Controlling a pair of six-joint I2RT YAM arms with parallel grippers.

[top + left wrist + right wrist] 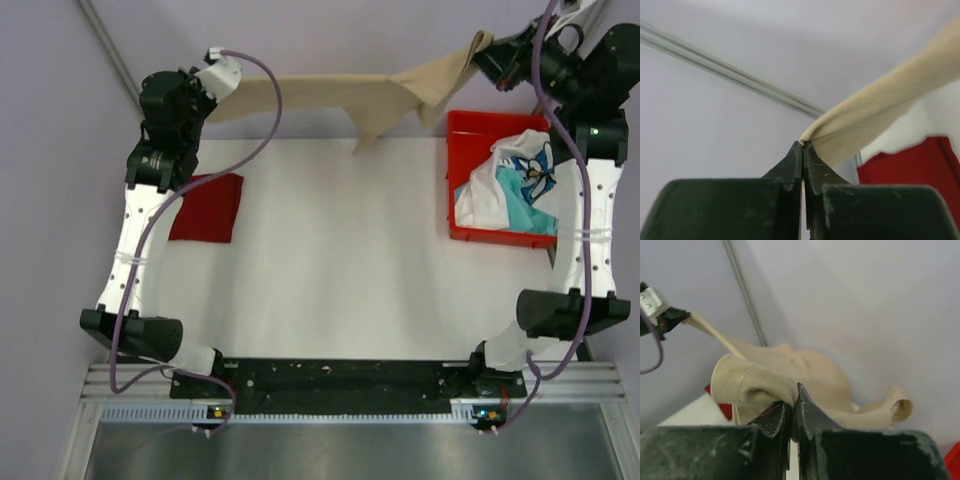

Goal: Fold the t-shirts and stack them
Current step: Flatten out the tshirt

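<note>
The tan t-shirt (340,98) hangs stretched in the air across the far side of the table, held at both ends. My left gripper (228,72) is shut on its left end (880,115). My right gripper (487,48) is shut on its right end (760,382). A fold of the tan cloth droops down near the middle (370,135). The dark red t-shirt (208,207) lies folded on the left of the table, partly under my left arm. The white t-shirt with blue print (500,180) and the teal one (525,210) lie crumpled in the red bin (455,160).
The red bin stands at the right of the white table top (330,260). Grey walls close off the back and left. A metal post (110,50) runs along the back left corner.
</note>
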